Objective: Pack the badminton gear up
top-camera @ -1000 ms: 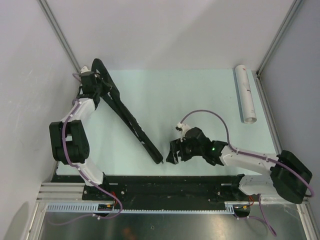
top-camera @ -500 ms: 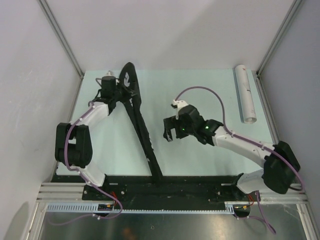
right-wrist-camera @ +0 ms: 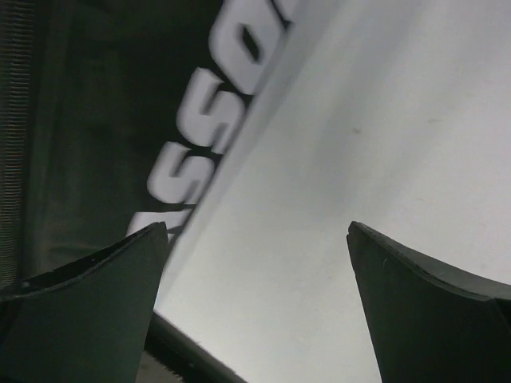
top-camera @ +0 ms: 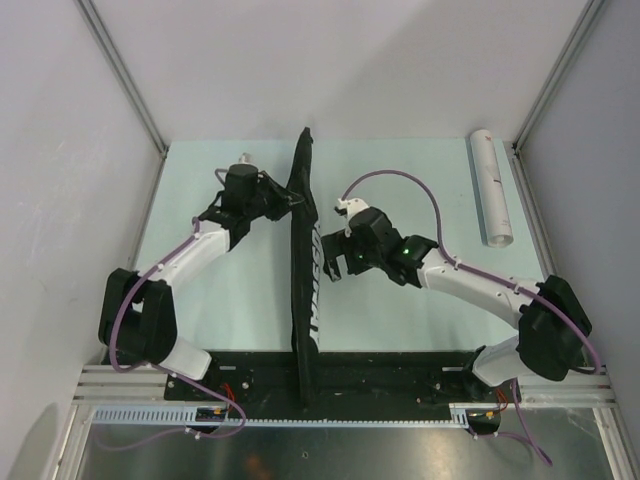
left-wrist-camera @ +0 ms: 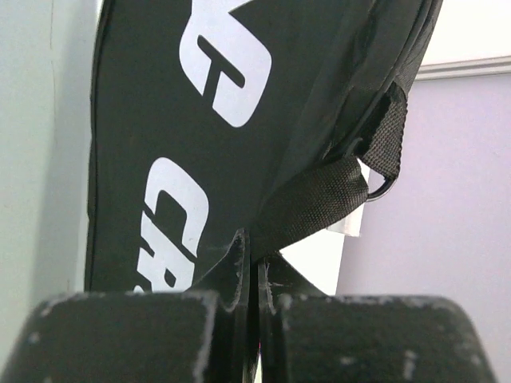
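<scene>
Swung since a second ago from a slant across the left half, the black racket bag (top-camera: 303, 300) now stands on its edge, running near to far down the middle of the table (top-camera: 230, 300). Left of it, the left gripper (top-camera: 283, 203) is clamped tight on the bag's webbing strap (left-wrist-camera: 319, 203), toward the far end. Just right of the bag, the right gripper (top-camera: 337, 262) has come farther in, its jaws spread wide and holding nothing, beside the lettered face. Along the far right edge lies the white tube (top-camera: 491, 188), well apart from both arms.
</scene>
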{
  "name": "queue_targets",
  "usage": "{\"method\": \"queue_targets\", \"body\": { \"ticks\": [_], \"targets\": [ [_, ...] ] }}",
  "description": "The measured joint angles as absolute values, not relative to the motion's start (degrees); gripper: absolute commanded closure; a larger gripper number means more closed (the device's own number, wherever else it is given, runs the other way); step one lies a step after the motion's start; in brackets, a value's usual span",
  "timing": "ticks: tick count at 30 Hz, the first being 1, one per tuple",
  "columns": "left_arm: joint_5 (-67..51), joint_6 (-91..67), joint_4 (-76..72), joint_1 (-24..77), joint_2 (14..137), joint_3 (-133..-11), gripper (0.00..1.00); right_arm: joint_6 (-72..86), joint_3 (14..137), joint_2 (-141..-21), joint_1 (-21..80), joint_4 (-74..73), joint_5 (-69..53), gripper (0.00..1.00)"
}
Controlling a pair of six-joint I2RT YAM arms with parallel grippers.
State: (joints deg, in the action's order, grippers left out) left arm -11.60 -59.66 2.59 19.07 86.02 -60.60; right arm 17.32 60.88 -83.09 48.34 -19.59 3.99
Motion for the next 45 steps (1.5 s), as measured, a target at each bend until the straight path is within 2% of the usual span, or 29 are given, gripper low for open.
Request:
{"method": "queue_targets", "body": {
  "ticks": [8,12,14,16,17,18,20,23,24,25,26,27,28,29,30,33,38,43,44,45],
  "targets": [
    [-8.73,-65.95,3.86,20.01,85.3,-60.31,1.0,19.66,61.23,-82.96,54.63,-9.8,-4.23,0.0],
    [-6.72,-69.08,4.45,20.03,85.06,-59.99,1.0,20.6,61.76,-83.94,56.34,-7.2,-4.78,0.0],
    [-5.56,-70.85,4.86,20.03,84.66,-59.7,1.0,21.08,62.13,-85.25,57.23,-7.09,-3.86,0.03],
    [-4.51,-72.31,5.32,20.12,84.07,-59.59,1.0,21.21,63.48,-87.37,58.41,-8.23,0.01,0.12],
    [-4.14,-73.01,5.37,20.14,83.74,-59.48,1.0,21.17,64.49,-88.84,59.35,-9.17,2.83,0.2],
    [-3.4,-73.78,5.34,20.21,83.18,-59.2,1.0,20.93,65.63,-90.32,60.4,-10.28,6.11,0.41],
    [-2.2,-75.2,5.5,20.25,81.62,-58.39,0.99,20.1,67.75,-92.9,61.95,-12.67,12.62,0.52],
    [0.3,-76.58,5.63,20.23,79.09,-57.01,1.0,17.43,70.65,-96.03,63.46,-15.92,21.26,0.83],
    [1.06,-76.79,5.41,20.08,78.32,-56.53,0.99,15.92,71.09,-96.51,63.59,-16.43,23.62,1.0],
    [1.48,-77.06,5.17,19.81,77.73,-56.1,0.92,13.89,71.2,-96.66,63.59,-16.69,25.67,1.0],
    [1.52,-77.19,4.84,19.18,77.03,-55.48,0.63,11.73,71.22,-96.75,63.46,-17.04,28.12,1.0],
    [1.41,-77.49,4.75,18.52,76.38,-54.87,0.45,9.47,71.24,-96.88,63.11,-17.21,29.85,1.0],
    [1.04,-77.65,4.67,17.8,75.83,-54.26,0.31,5.82,71.26,-97.1,62.35,-17.43,31.86,1.0],
    [0.23,-77.76,4.54,16.82,75.22,-53.63,0.1,2.44,71.29,-97.69,61.21,-17.37,33.87,1.0],
    [-0.19,-78.02,4.36,16.03,74.72,-53.1,0.01,-0.97,71.29,-98.48,59.81,-16.97,35.77,1.0],
    [-2.24,-78.11,3.6,13.56,73.34,-51.03,0.0,-12.01,71.26,-102.26,53.93,-13.56,39.4,1.0],
    [-6.44,-76.9,3.36,11.51,69.97,-46.06,0.0,-26.98,71.26,-107.5,45.36,-3.66,38.61,1.0],
    [-10.83,-73.38,3.97,8.19,59.16,-37.04,0.01,-39.88,71.29,-114.13,40.8,9.28,38.19,1.0],
    [-11.2,-72.4,3.92,7.53,56.45,-35.42,0.01,-42.28,71.29,-115.7,40.34,11.66,38.24,0.98],
    [-11.33,-71.35,4.01,7.11,54.06,-34.17,0.01,-43.59,71.29,-116.64,40.1,12.91,38.19,0.9]
  ]
}}
